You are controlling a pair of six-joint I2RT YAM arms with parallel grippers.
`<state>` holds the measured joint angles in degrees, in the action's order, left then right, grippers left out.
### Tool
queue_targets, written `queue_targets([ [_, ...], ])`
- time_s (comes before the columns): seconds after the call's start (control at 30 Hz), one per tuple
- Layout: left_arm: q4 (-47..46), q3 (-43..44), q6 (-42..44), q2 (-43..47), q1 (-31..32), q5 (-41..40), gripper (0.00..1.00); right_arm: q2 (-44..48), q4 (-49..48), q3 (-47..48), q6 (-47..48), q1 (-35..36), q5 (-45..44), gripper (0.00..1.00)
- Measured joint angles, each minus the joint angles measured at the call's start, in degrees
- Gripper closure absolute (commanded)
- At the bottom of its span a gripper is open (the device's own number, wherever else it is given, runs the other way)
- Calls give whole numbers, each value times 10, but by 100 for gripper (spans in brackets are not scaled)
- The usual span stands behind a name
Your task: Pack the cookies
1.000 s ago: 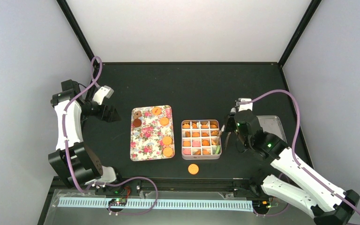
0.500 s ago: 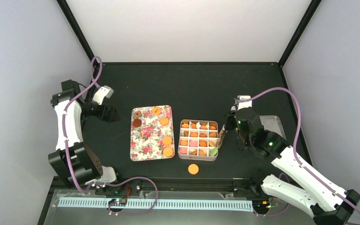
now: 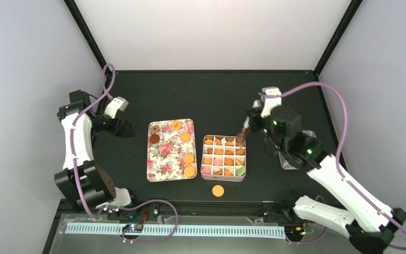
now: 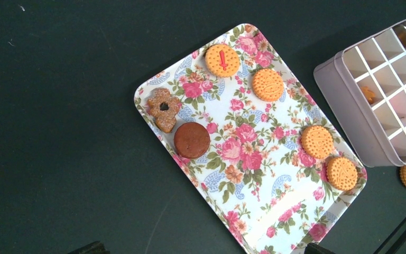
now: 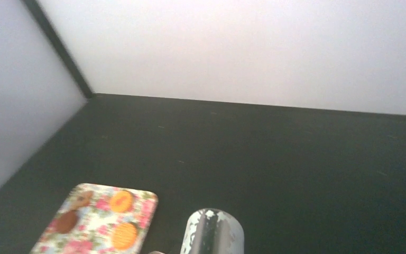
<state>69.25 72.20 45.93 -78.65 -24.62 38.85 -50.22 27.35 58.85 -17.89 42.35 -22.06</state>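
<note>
We see the right gripper (image 3: 252, 123) raised over the far right corner of the pale square metal box (image 3: 225, 179) with its white grid of compartments. Its jaws are drawn narrow around the shiny metal tongs (image 5: 211, 230), whose rounded end sits at the bottom of the right wrist view. The tongs slant down to the left, with their tips above the box's far right cell. We cannot tell whether the tips pinch anything.

The left gripper (image 3: 125, 128) hangs well to the left of the flower-patterned rectangular tray (image 4: 254, 211). Its jaws are spread wide, holding and touching nothing.

The small round cookies (image 3: 221, 151) fill most of the box's cells: orange ones, some pink, and one green at the near right corner. Six more lie on the tray: four orange toward its right side, and a dark brown disc (image 4: 191, 139) and a brown flower-shaped one (image 4: 164, 108) near its far left corner. One orange cookie (image 3: 218, 190) lies alone on the black table (image 3: 190, 95), just in front of the box.
</note>
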Motion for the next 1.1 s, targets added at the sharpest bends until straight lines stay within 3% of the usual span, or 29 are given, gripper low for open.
queue_targets([
  [0.2, 8, 0, 0, 0, -1, -3, 1, -173, -62, 108, -26, 19, 125, 99],
  [0.33, 13, 0, 7, 3, -4, -10, 1, -218, -65, 120, -36, 41, 160, 99],
  [0.53, 15, 0, 14, 15, -5, -11, 1, -146, -29, 100, -37, 42, 138, 99],
  [0.83, 18, 0, 19, 14, -5, 2, 1, 20, 105, 24, -47, 42, 80, 99],
  [1.1, 19, 0, 19, 14, -5, 2, 1, 55, 149, -35, -50, 42, 61, 99],
])
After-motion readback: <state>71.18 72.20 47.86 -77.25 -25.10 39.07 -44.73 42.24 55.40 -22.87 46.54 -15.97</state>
